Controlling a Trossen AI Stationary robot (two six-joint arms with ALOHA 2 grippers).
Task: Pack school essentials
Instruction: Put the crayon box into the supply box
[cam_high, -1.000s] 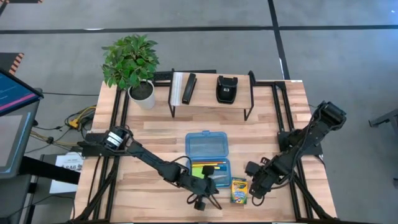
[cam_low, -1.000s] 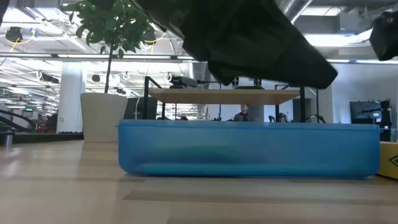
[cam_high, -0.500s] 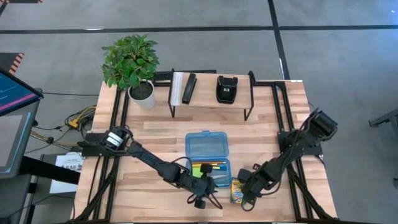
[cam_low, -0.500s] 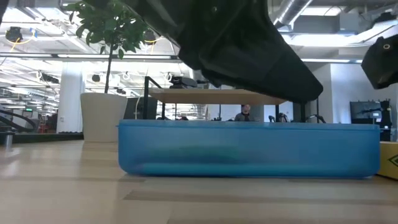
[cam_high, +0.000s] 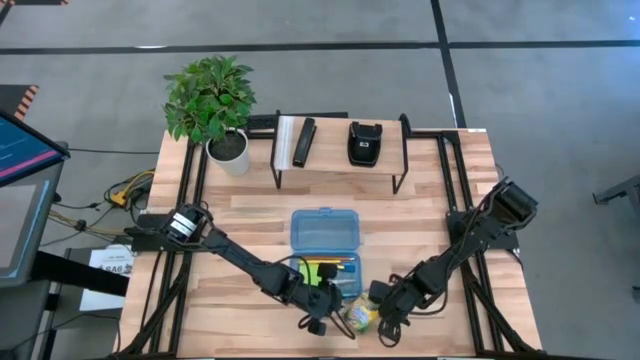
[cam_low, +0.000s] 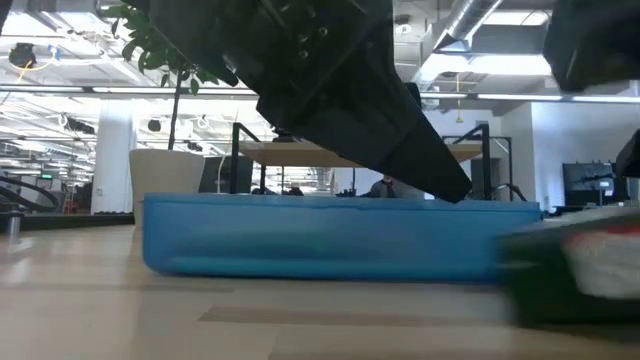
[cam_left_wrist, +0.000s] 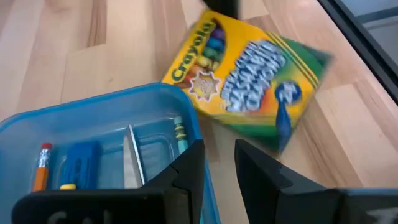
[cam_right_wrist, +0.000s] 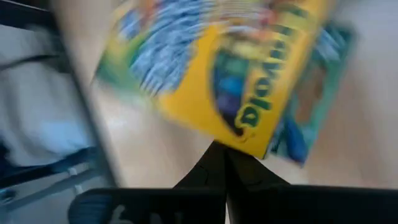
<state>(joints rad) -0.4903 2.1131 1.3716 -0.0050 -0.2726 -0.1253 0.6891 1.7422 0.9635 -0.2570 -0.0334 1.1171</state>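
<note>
The yellow-green crayon box (cam_high: 360, 315) lies flat and askew on the table near the near edge, just right of the open blue case (cam_high: 325, 232). In the left wrist view the crayon box (cam_left_wrist: 249, 81) has a corner at the case's rim (cam_left_wrist: 155, 99). The case's base (cam_high: 335, 272) holds a lime-green pad, pencils (cam_left_wrist: 43, 168) and a blue eraser (cam_left_wrist: 81, 162). My left gripper (cam_left_wrist: 219, 168) is open at the base's right near corner. My right gripper (cam_right_wrist: 224, 152) is shut at the crayon box (cam_right_wrist: 230, 68), on its right side. My left gripper stands astride the case base's side wall (cam_left_wrist: 206, 186), one finger inside the case and one outside, coming slanting down from the left. Whether either finger touches the wall I cannot tell. My right gripper pushes the crayon box with its shut fingertips at the box's right-hand edge (cam_right_wrist: 239, 140), coming low from the table's right. The box lies flat on the table.
A black wire shelf (cam_high: 340, 165) at the far side carries two black stapler-like objects (cam_high: 303, 143) (cam_high: 363, 143). A potted plant (cam_high: 215, 105) stands at the far left. The near table edge is close behind both grippers. Bare wood lies left of the case.
My right gripper has swept toward the table's left along the near edge, and the crayon box has slid left and turned askew. The blue case has slid a short way left. My left gripper has shifted slightly left with it.
</note>
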